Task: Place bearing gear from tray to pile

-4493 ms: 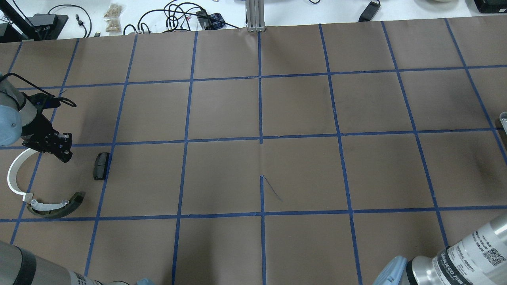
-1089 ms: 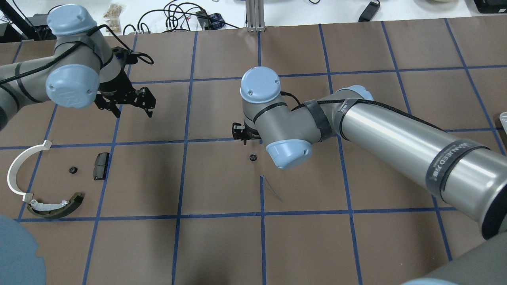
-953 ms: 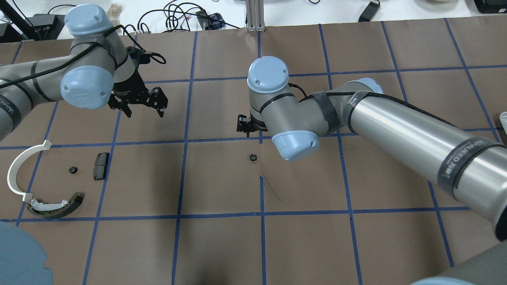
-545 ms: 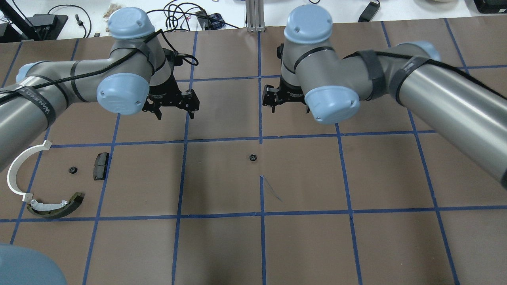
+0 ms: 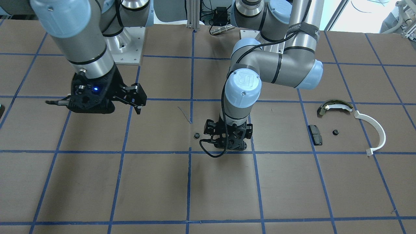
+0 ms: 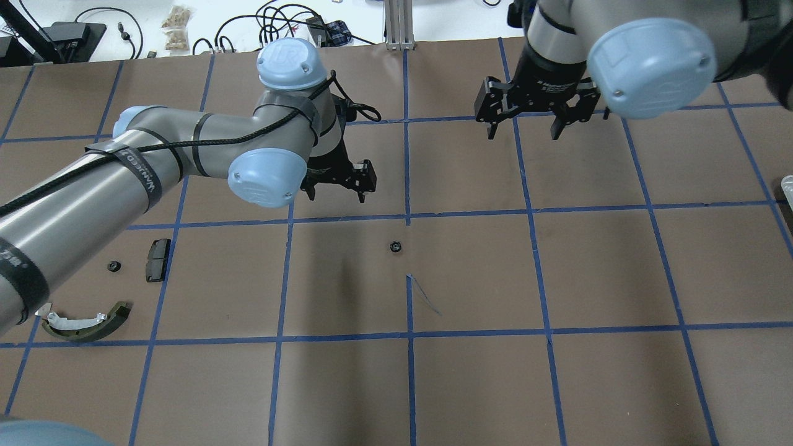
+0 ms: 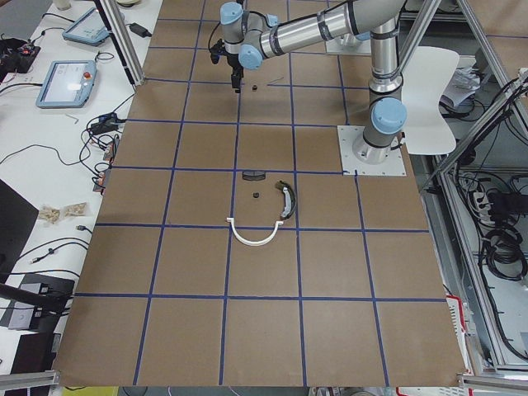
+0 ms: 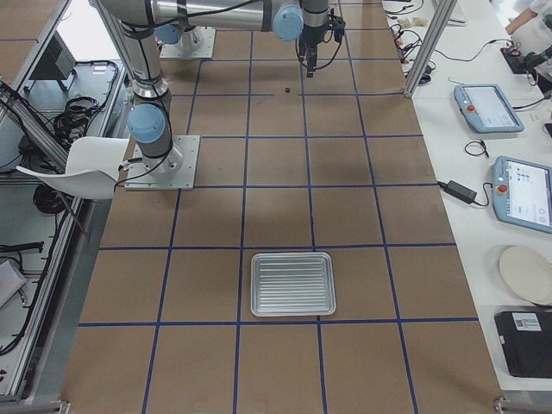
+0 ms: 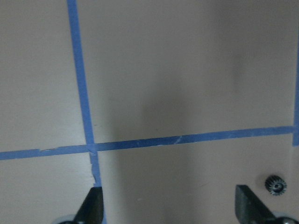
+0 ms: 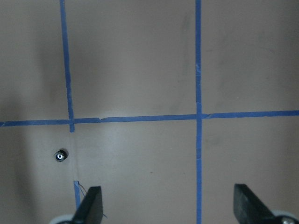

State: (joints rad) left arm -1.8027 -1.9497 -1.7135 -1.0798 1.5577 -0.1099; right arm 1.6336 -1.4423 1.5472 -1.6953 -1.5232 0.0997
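One bearing gear [image 6: 394, 247] lies alone on the brown, blue-taped surface [image 6: 471, 279] near the middle of the overhead view, just left of the central vertical tape line and below a horizontal one. The left gripper [image 6: 336, 193] hovers up and to the left of it with its fingers spread apart and nothing between them. In the left wrist view the gear shows small and toothed at the lower right corner, just outside the frame's right-hand fingertip [image 9: 250, 207] and not touching it.

The right gripper [image 6: 523, 133] hangs at the upper right of the overhead view, well apart from the gear, its fingers also wide apart and holding nothing (its wrist camera catches the gear at the lower left, beside a tape crossing).

The pile [image 5: 341, 128] sits at the right of the front-facing view. In it, a white arc [image 5: 373, 131] curves at the outer side, an olive curved piece [image 5: 333, 106] with a white strip lies above, and a black pad [image 5: 315, 134] lies towards the centre. A second gear [image 5: 335, 132] rests between the pad and the arc, touching neither.

The ridged metal tray [image 8: 292, 284] lies in the lower middle of the right-side view, well apart from both arms.
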